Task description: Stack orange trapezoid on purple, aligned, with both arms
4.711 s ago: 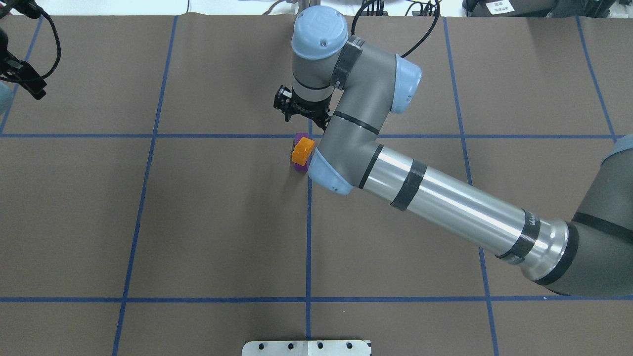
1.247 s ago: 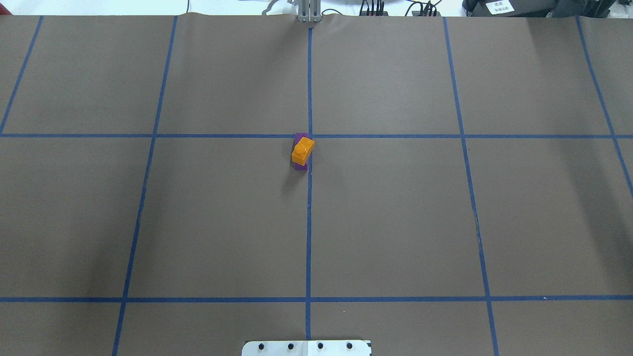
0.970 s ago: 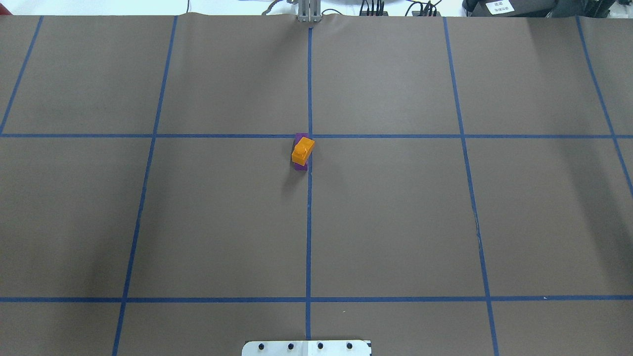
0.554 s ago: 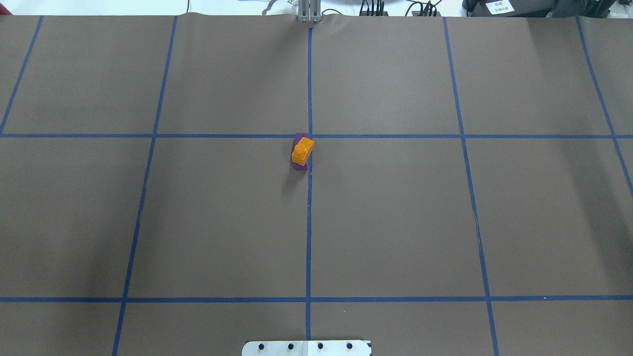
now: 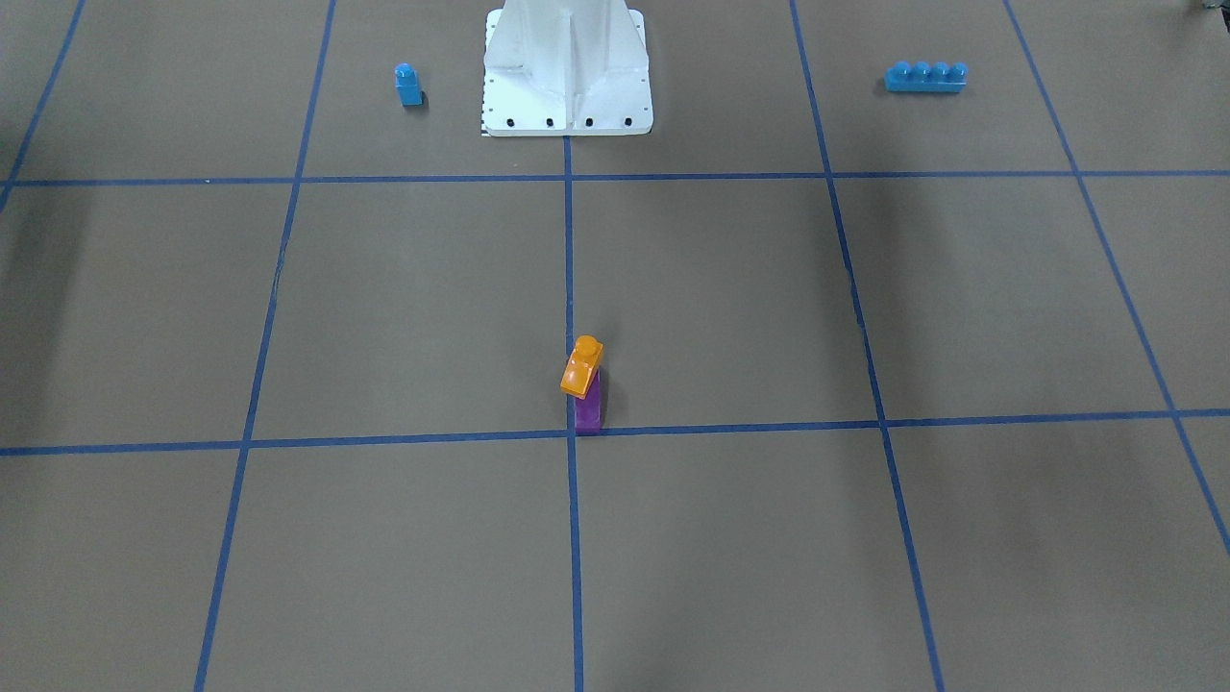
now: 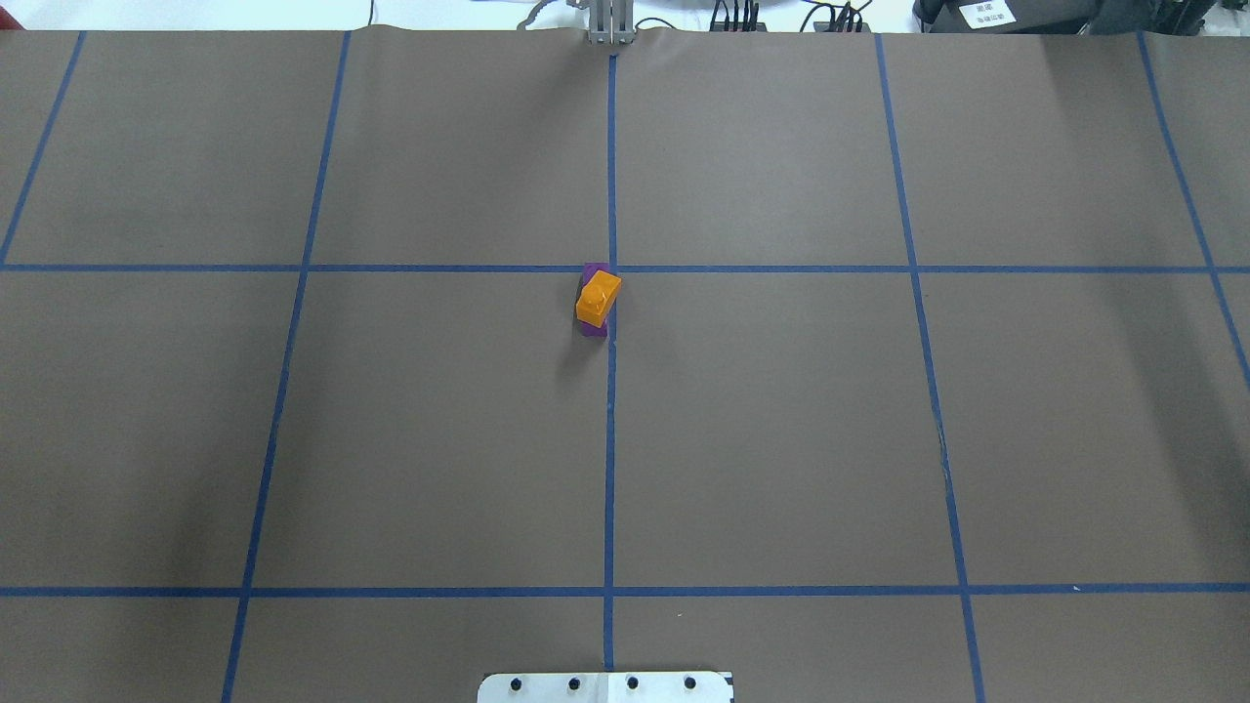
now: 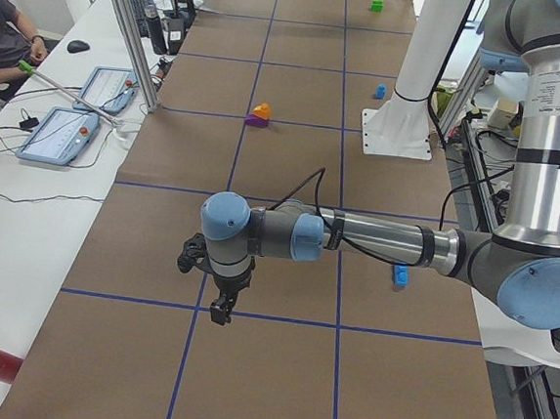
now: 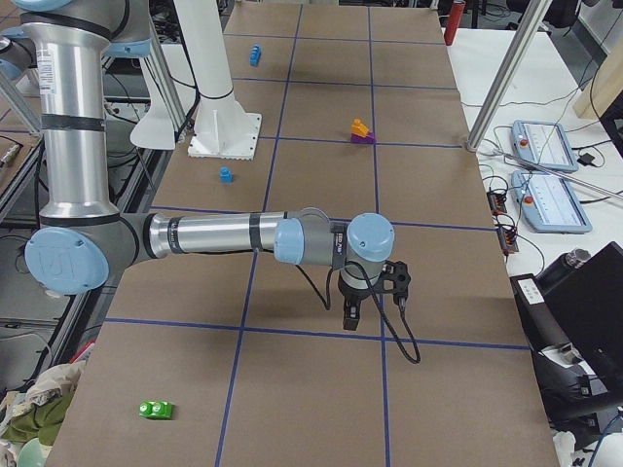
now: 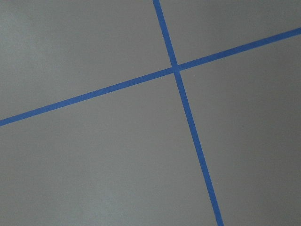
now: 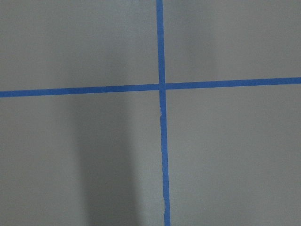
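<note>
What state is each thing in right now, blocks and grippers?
Orange trapezoid: on the purple, stud up, twisted off its line, ungripped.
Purple: on the table, under the orange.
Left gripper: pointing down, far from the stack; open.
Right gripper: pointing down, far from the stack; open.
Small blue block: upright, alone.
Long blue brick: studs up, alone.

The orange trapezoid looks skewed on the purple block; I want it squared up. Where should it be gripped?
Likely from above, pinching the orange trapezoid across its two long upright sides. One end slopes and the stud tops it, so the ends offer poor purchase; above keeps clear of the purple block underneath.
</note>
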You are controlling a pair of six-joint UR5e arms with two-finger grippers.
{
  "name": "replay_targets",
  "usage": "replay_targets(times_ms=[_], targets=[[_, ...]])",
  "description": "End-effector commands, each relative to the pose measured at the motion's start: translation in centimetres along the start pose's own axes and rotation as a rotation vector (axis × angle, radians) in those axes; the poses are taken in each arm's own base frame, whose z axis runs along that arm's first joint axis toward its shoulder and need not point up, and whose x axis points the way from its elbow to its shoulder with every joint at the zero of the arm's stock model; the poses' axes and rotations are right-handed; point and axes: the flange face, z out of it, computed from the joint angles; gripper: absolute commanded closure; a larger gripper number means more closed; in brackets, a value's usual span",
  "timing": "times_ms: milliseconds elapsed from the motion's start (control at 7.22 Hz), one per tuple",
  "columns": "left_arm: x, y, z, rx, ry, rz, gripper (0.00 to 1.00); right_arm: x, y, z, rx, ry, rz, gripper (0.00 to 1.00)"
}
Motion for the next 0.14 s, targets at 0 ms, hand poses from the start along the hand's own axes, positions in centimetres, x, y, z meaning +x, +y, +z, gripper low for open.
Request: replay_targets(times_ms=[0], targets=[[-0.01,-0.01,-0.02,0.001,0.0,0.001,0.0,0.03,0.02,0.04,-0.001,-0.001,0.001,0.0]])
